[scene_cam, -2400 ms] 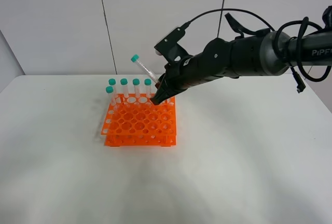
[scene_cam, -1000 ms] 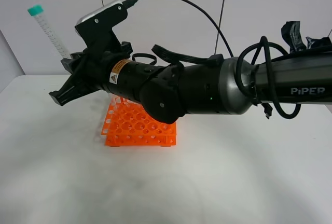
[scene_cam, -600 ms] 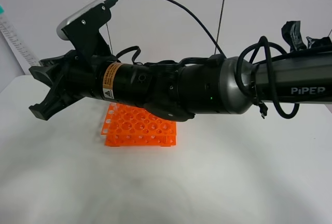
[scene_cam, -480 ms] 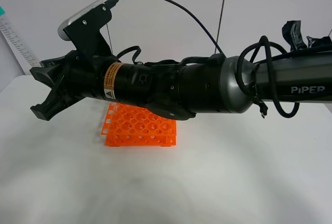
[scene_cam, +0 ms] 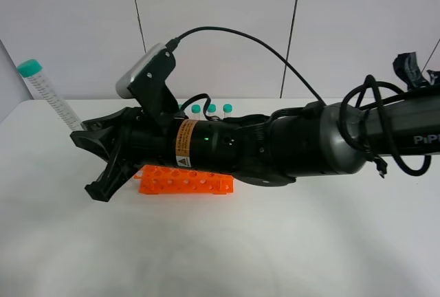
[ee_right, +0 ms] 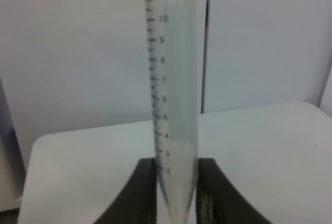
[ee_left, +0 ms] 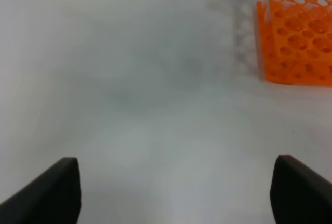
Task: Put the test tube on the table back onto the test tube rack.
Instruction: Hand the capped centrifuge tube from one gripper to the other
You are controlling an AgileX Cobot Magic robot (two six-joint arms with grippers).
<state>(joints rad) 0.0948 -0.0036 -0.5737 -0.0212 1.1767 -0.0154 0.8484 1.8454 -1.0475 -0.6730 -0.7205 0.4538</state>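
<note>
The right arm, thick and black, lies across the orange plastic rack and hides most of its round holes; three teal caps show above it. Left of the rack, the right claw pinches the tapered tip of the clear, graduated test tube, tilted in the air. The left claw hangs wide open over the bare matte white table beside the rack.

right claw carried the test tube higher.
</note>
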